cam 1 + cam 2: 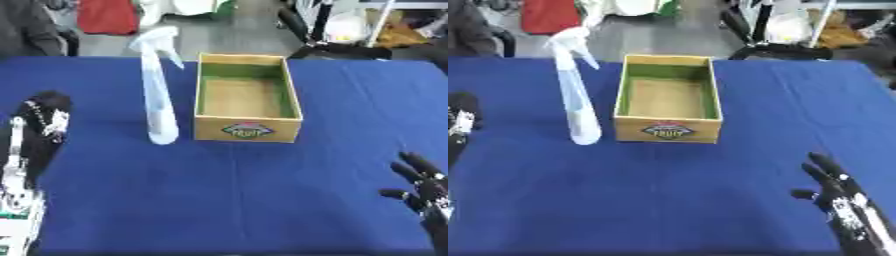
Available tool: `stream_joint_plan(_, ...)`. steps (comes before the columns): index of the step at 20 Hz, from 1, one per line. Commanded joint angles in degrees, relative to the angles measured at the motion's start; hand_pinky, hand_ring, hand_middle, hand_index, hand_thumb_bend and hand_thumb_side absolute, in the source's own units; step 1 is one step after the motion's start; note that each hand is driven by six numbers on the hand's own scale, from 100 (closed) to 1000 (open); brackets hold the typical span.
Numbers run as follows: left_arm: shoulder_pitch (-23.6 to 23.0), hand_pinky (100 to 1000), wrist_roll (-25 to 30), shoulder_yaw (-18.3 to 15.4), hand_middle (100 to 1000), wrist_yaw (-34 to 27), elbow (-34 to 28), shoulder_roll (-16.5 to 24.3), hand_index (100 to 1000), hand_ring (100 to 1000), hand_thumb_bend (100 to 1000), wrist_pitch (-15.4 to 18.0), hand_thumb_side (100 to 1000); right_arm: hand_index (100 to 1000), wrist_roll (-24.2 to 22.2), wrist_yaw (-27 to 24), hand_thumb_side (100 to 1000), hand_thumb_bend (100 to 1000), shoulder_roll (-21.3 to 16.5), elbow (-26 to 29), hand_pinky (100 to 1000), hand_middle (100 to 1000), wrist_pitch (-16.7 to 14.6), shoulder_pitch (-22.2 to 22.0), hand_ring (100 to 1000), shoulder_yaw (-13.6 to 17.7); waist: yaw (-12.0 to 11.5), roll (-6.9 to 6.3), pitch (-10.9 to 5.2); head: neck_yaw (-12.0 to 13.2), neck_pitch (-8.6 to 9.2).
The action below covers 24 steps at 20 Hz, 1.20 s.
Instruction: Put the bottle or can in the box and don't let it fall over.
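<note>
The table (262, 200) is covered in a blue cloth and carries two things. The larger is a yellow cardboard box (248, 97) with a green lining, open at the top and holding nothing, a printed label on its near wall. Just beside the box's left wall stands a tall, thin, clear spray bottle (159, 85), upright on the cloth, its white trigger head well above the box rim; it is outside the box and nothing touches it. The left hand (45, 117) hangs at the left edge, well apart from the bottle, and I cannot tell how its fingers are set. The right hand (833, 187) hovers near the lower right corner, fingers spread and pointing up, holding nothing. The bottle is tall and thin, so a sideways brush from approaching fingers could topple it; a grasp high near the head could let it swing, and setting it down tilted could tip it.
</note>
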State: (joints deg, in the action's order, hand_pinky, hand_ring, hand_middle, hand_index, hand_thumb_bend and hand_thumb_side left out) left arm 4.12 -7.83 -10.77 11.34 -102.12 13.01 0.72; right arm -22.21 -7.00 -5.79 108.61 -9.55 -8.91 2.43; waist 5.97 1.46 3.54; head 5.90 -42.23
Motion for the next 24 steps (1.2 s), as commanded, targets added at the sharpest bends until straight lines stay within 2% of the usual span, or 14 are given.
stream_joint_plan(1, 0.4, 588, -0.1, 0.0, 550, -0.1, -1.2, 0.5, 787, 609, 346, 0.1, 690, 973, -0.2, 0.2, 716, 100, -0.3, 0.7, 733, 1000, -0.1, 0.2, 1000, 0.2, 0.1, -0.13, -0.69, 0.0, 0.38)
stream_joint_plan(7, 0.5, 590, -0.1, 0.0, 551, -0.1, -1.3, 0.7, 787, 611, 349, 0.1, 689, 974, -0.3, 0.3, 715, 100, -0.3, 0.7, 734, 1000, -0.1, 0.1, 1000, 0.2, 0.1, -0.2, -0.78, -0.1, 0.46)
stream_joint_plan(10, 0.8, 596, 0.0, 0.0, 556, 0.3, -2.1, 3.0, 791, 616, 357, 0.2, 687, 974, -0.2, 0.4, 714, 100, -0.4, 0.6, 734, 1000, -0.1, 0.2, 1000, 0.3, 0.2, -0.33, -0.87, -0.1, 0.48)
stream_joint_plan(13, 2.1, 609, 0.6, 0.6, 571, 0.7, -4.0, 9.2, 798, 631, 373, 0.3, 687, 974, -0.1, 0.5, 716, 100, -0.6, 0.6, 733, 1000, -0.1, 0.0, 1000, 0.4, 0.2, -0.63, -1.04, -0.5, 0.27)
stream_joint_plan(17, 8.1, 642, 3.6, 3.5, 600, 0.9, -4.0, 22.4, 821, 662, 423, 0.2, 691, 975, -0.2, 0.7, 717, 100, -1.0, 0.4, 733, 1000, -0.1, -0.2, 1000, 0.2, 0.6, -1.06, -1.36, -1.8, -0.01)
stream_joint_plan(21, 18.1, 681, 10.1, 8.3, 628, 0.7, -1.0, 34.0, 839, 692, 449, 0.9, 702, 975, -0.5, 0.7, 717, 100, -1.3, 0.4, 733, 1000, -0.2, -0.4, 1000, -0.1, 1.5, -1.09, -1.49, -2.4, 0.41)
stream_joint_plan(24, 25.1, 711, 15.3, 12.3, 652, 2.4, 1.9, 38.7, 850, 713, 453, 2.0, 721, 975, -0.7, 0.6, 717, 100, -1.5, 0.4, 733, 1000, -0.2, -0.6, 1000, -0.3, 1.9, -1.04, -1.52, -2.5, 0.75)
